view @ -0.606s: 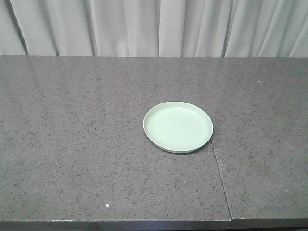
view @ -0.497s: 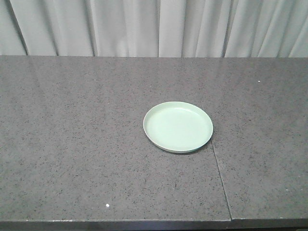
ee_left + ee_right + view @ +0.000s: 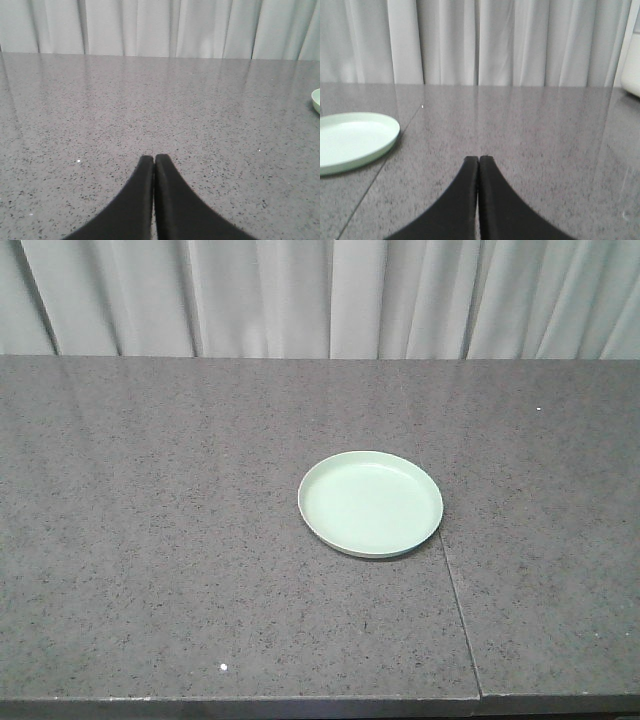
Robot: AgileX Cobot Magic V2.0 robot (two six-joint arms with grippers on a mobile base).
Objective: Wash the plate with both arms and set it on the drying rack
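The pale mint-green plate (image 3: 370, 503) lies flat on the dark speckled countertop (image 3: 180, 540), a little right of centre in the front view. No arm shows in that view. In the left wrist view my left gripper (image 3: 153, 158) is shut with nothing in it, low over bare counter, and only a sliver of the plate (image 3: 316, 101) shows at the right edge. My right gripper (image 3: 478, 159) is shut and empty too, with the plate (image 3: 352, 140) off to its left and further ahead. The drying rack is out of view.
A seam (image 3: 458, 615) runs through the countertop from beside the plate to the front edge. White curtains (image 3: 320, 295) hang behind the counter. A white object (image 3: 632, 75) sits at the far right edge of the right wrist view.
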